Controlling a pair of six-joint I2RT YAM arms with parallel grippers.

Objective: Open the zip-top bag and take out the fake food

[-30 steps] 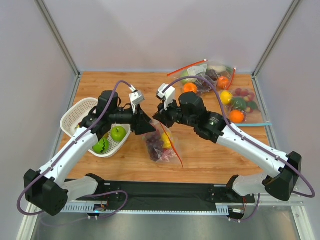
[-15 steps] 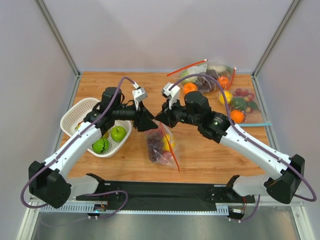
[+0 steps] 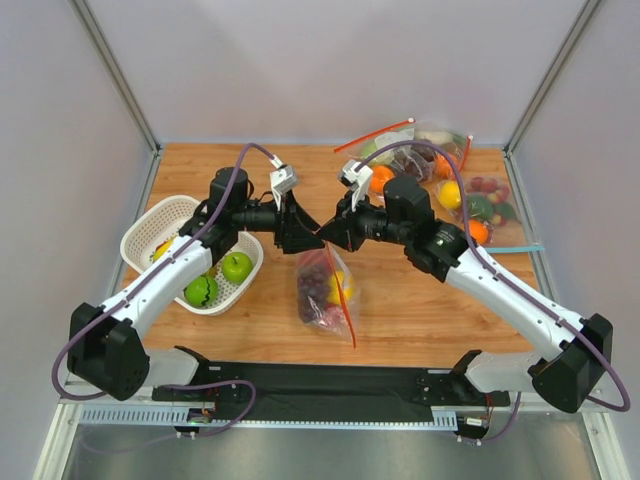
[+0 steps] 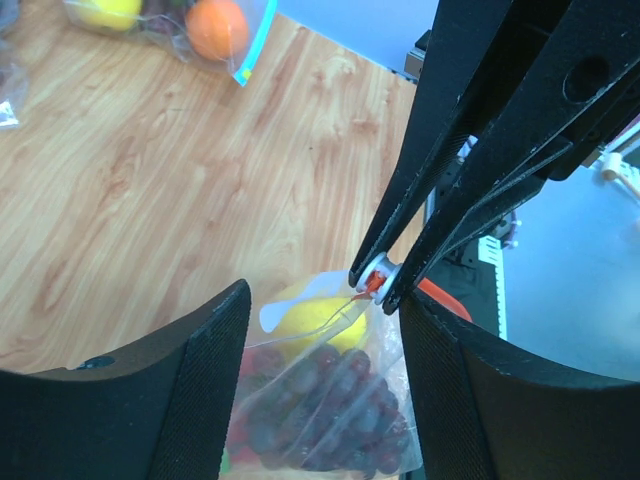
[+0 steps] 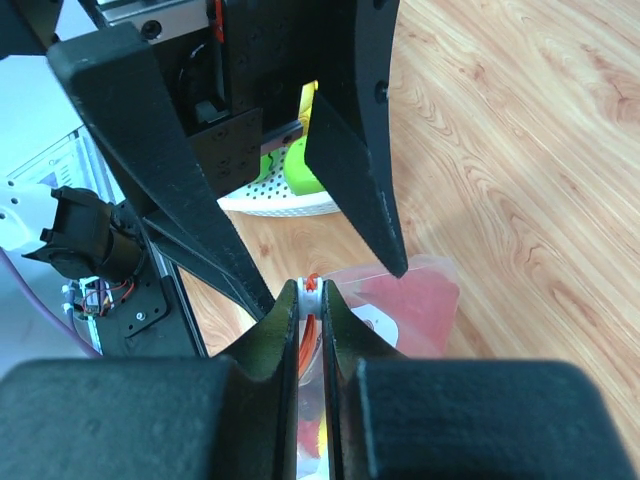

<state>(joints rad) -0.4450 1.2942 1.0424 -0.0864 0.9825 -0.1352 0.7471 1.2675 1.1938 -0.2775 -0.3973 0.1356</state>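
Observation:
The zip-top bag (image 3: 325, 295) hangs above the table in the middle, its red-orange strip trailing down its right side. Inside show a yellow lemon-like fruit (image 4: 310, 325) and a dark purple grape bunch (image 4: 320, 410). My right gripper (image 3: 327, 240) is shut on the bag's white slider with the orange zip end (image 5: 312, 288) at the top corner. My left gripper (image 3: 305, 240) is open, its fingers (image 4: 200, 390) on either side of the bag's top and not touching it. The right gripper's fingers reach in from the upper right of the left wrist view (image 4: 376, 283).
A white basket (image 3: 150, 228) with green apples stands at the left. Two other filled bags lie at the back right: one with a red strip (image 3: 415, 150), one with a teal-blue strip (image 3: 480, 205), whose corner also shows in the left wrist view (image 4: 215, 30).
Both grippers have moved slightly right, keeping the bag's top at about the same height. The bag still hangs, slightly more upright.

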